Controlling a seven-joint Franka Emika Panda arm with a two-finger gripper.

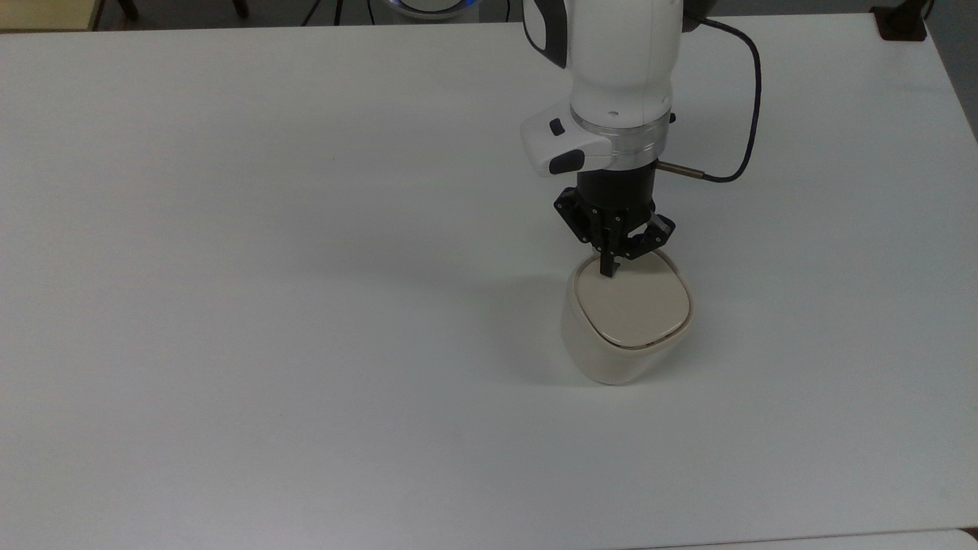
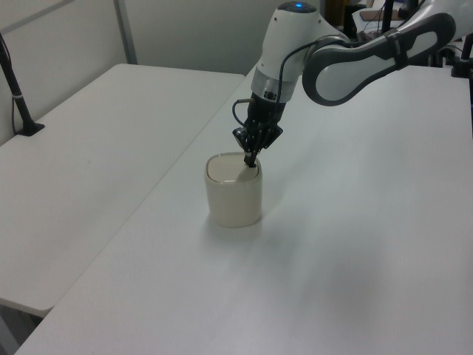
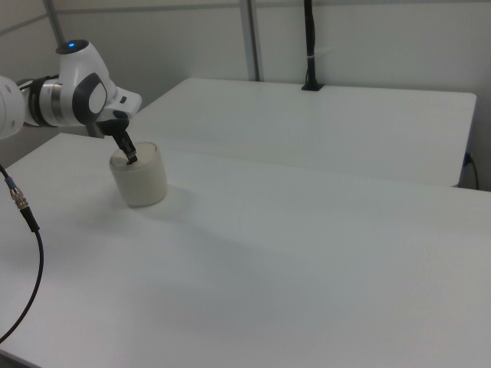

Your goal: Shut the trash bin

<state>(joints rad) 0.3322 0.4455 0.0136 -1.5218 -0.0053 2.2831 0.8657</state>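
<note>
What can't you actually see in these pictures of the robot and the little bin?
- Inside of the trash bin: covered by its lid in the top view.
- Far side of the bin: hidden behind its own body in the left view.
- Contact between the gripper and the lid: too small to judge in the right view.
- The arm's base: cut off by the top view's upper edge.

1. Setting: robotics lab.
2. Large plain white bench (image 1: 306, 305); a second white bench (image 3: 345, 115) butted alongside, upper centre of the right view.
3. White robot arm (image 2: 355, 55) with a trailing black cable (image 1: 752, 99).
4. Black pole (image 3: 309, 46) clamped at the far bench edge.
5. Bare pale partition walls (image 3: 368, 38) behind.
</note>
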